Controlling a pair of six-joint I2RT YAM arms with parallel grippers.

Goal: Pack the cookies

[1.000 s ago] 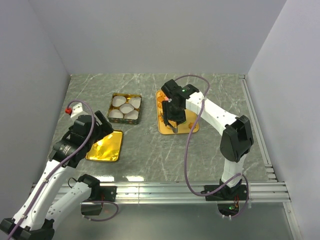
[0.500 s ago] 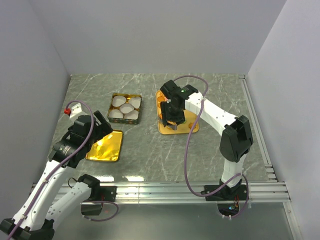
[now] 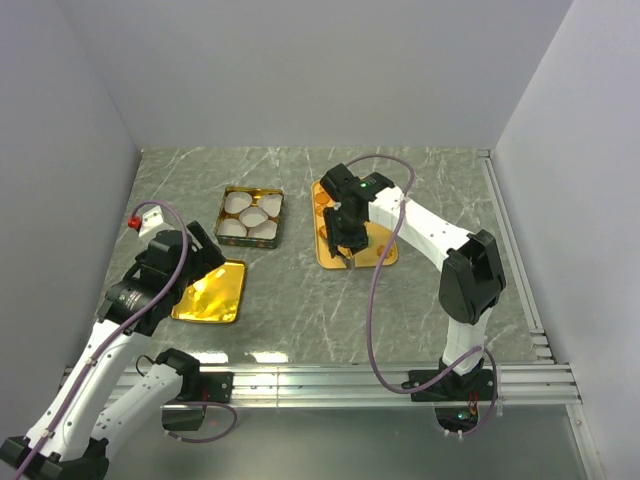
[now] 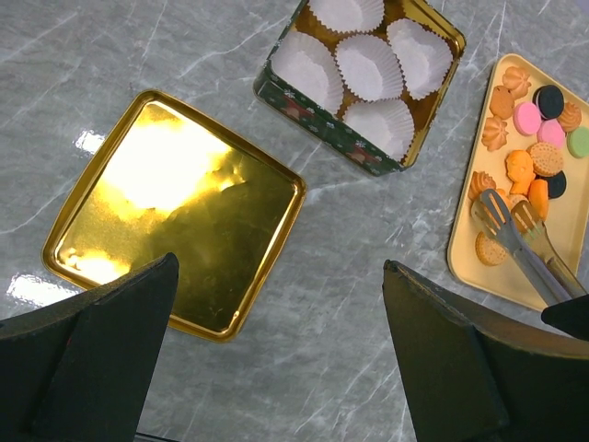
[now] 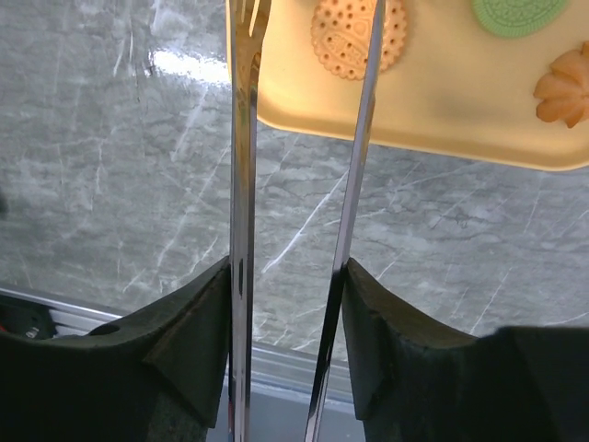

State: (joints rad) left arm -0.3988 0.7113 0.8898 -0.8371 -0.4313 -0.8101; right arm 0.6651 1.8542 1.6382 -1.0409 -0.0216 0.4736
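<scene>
The cookies, mostly orange with pink, black and green ones, lie on a yellow tray. In the top view the tray is at the middle right. My right gripper hovers over its near left part, shut on metal tongs. The tong arms are apart, their tips by a round orange cookie near the tray's edge. A green cookie and a flower-shaped one lie further right. My left gripper is open and empty, above the table beside the gold lid.
A green tin holding several empty white paper cups stands left of the tray, and also shows in the top view. The gold lid lies face up at the near left. Walls close in the table on three sides.
My right gripper with the tongs has shifted and turned slightly over the tray's near left part. The left arm has not moved.
</scene>
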